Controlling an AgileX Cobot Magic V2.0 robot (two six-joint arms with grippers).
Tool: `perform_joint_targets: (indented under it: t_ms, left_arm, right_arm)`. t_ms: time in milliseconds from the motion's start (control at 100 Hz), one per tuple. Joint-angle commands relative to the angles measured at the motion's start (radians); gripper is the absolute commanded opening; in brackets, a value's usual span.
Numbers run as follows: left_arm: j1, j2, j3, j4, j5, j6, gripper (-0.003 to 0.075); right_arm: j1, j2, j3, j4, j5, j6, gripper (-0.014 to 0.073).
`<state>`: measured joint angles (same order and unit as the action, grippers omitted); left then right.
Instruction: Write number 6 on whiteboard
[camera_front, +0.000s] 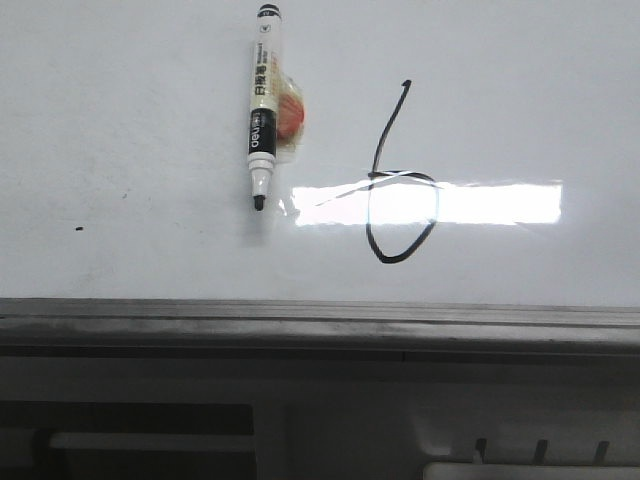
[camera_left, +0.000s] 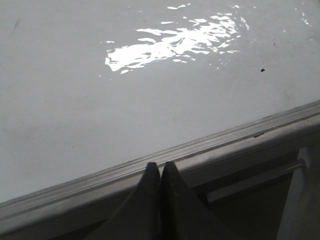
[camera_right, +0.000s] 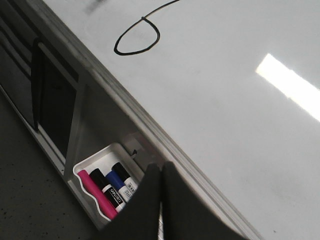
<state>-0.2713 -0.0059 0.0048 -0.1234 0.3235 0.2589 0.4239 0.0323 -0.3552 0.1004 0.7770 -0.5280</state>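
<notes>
Closed against each other, with nothing between them, the fingers of the left gripper (camera_left: 160, 170) are seen over the grey metal frame (camera_left: 200, 145) at the near edge of the whiteboard (camera_left: 100, 115); the right gripper (camera_right: 161, 172) is likewise shut and empty, held off the board's edge above a white tray (camera_right: 85, 172) in which pink, black and blue markers (camera_right: 107, 190) are stored. On the board the number 6 (camera_front: 395, 180) is drawn in thin black line, a slanted stem running down into a loop that is crossed by the bright glare, and it is judged complete. An uncapped marker (camera_front: 263, 105) is left lying on the board, well to the left of the digit, tip toward the frame, beside a small orange-and-clear object (camera_front: 288, 115) that cannot be identified. What remains is judged to be a retreat, which is best done with both arms kept clear of the surface, so that the wet ink is not smeared and the marker is not nudged.
</notes>
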Motion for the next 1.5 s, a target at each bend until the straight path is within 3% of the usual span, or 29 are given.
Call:
perform_joint_targets:
  t_ms: [0,360,590,640,820,950,1030,1080,1240,1490]
  left_arm:
    - [0.001,-0.009,0.045,-0.006,-0.06,-0.009,-0.0019]
    - [0.001,-0.009,0.045,-0.006,-0.06,-0.009,-0.0019]
    - [0.001,-0.009,0.045,-0.006,-0.06,-0.009,-0.0019]
    - [0.001,-0.009,0.045,-0.006,-0.061,-0.009,-0.0019]
    - [0.001,-0.009,0.045,-0.006,-0.061,-0.009,-0.0019]
    - [0.001,-0.009,0.045,-0.006,-0.061,-0.009,-0.0019]
    - [0.001,-0.009,0.045,-0.006,-0.061,-0.009,-0.0019]
    - [0.001,-0.009,0.045,-0.006,-0.061,-0.009,-0.0019]
    - [0.001,-0.009,0.045,-0.006,-0.061,-0.009,-0.0019]
    - [0.001,-0.009,0.045,-0.006,-0.061,-0.009,-0.0019]
  right_arm:
    - [-0.006,0.011,-0.022,-0.004,-0.076,-0.005,-0.0064]
    - [-0.026,0.011,0.0,-0.013,-0.103,-0.005,-0.0064]
    - [-0.185,-0.055,0.019,-0.032,-0.11,-0.002,-0.0064]
    - [-0.239,-0.063,0.041,-0.031,-0.168,0.032,-0.0064]
    - [-0.45,-0.061,0.206,-0.056,-0.536,0.353,-0.0064]
    - [-0.513,-0.061,0.337,-0.072,-0.657,0.437,-0.0064]
    - [-0.514,-0.061,0.401,-0.129,-0.657,0.537,-0.0064]
    - [-0.514,-0.061,0.394,-0.175,-0.54,0.57,-0.0064]
    - [-0.514,-0.061,0.397,-0.262,-0.483,0.58,-0.0064]
    - [-0.514,-0.061,0.397,-0.272,-0.483,0.58,-0.0064]
